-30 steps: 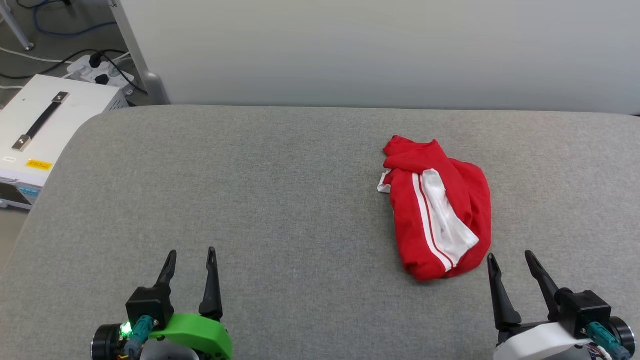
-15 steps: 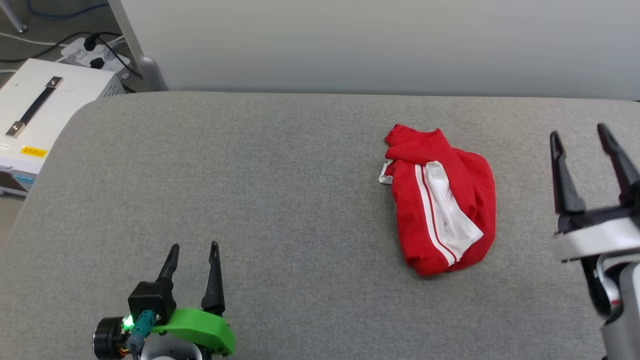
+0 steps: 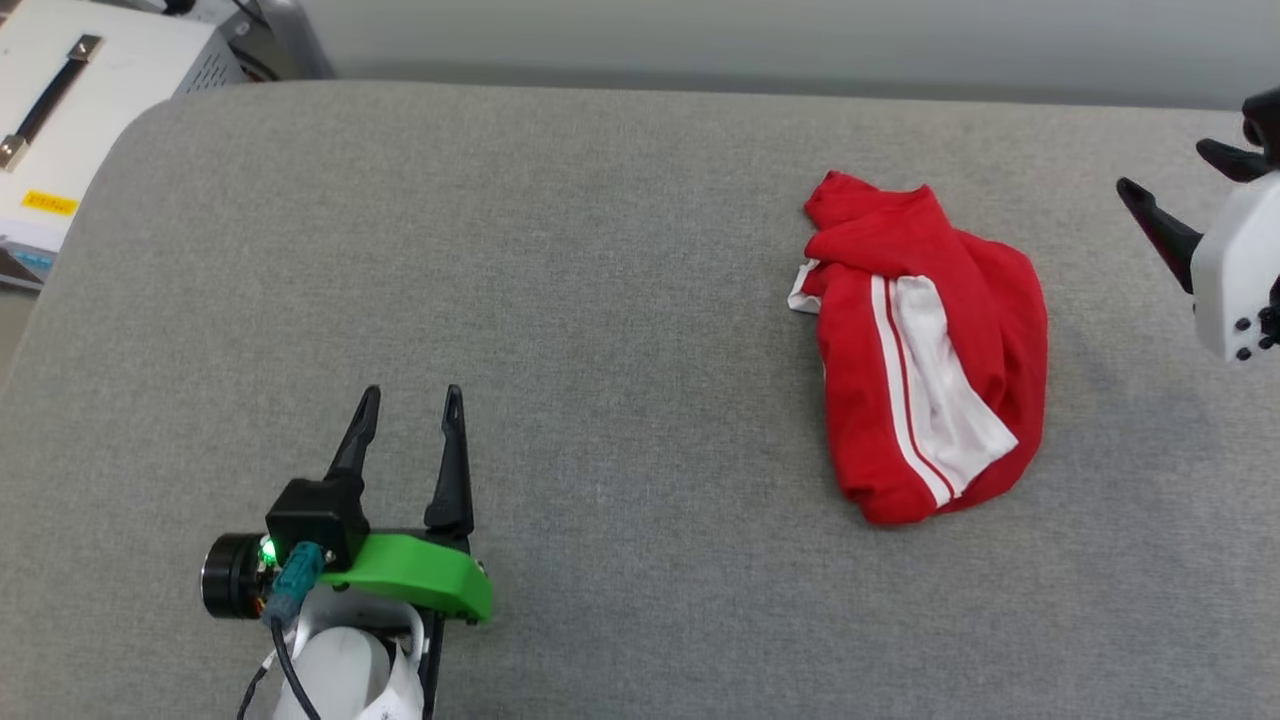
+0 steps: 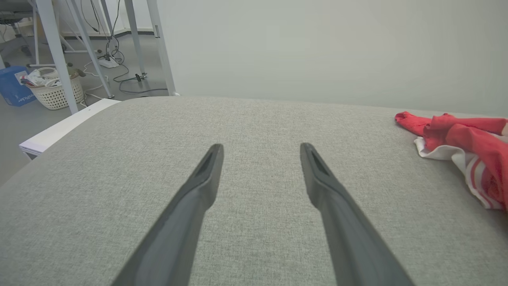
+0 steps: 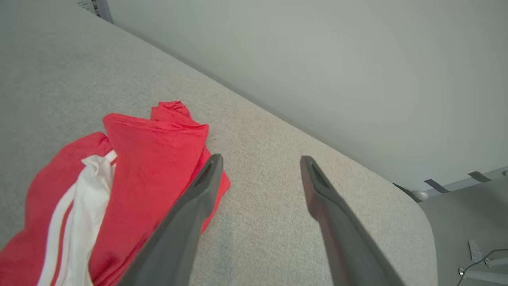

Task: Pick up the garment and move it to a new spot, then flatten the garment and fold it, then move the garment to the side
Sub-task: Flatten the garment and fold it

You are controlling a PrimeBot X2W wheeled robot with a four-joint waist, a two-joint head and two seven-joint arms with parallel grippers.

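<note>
The garment [image 3: 925, 340], red with a white sleeve and white stripes, lies crumpled on the right half of the grey padded table [image 3: 600, 250]. My right gripper [image 3: 1165, 167] hangs at the far right, beyond the garment's far right corner, open and empty. In the right wrist view its fingertips [image 5: 260, 157] hover above the garment's [image 5: 151, 159] right edge and the bare cloth beside it. My left gripper [image 3: 412, 392] is open over the near left of the table, far from the garment. The left wrist view has its open gripper [image 4: 261, 146] and the garment [image 4: 468, 139] at the right edge.
A white case with a black handle [image 3: 60, 90] stands off the table's far left corner. A pale wall runs behind the table. Metal legs and a white basket [image 4: 55, 89] stand on the floor to the left. The table's right end is rounded [image 5: 412, 206].
The head camera has tilted down, shifting the whole picture. My right gripper has gone from the near right up to the far right, beside the garment. The garment has stayed put.
</note>
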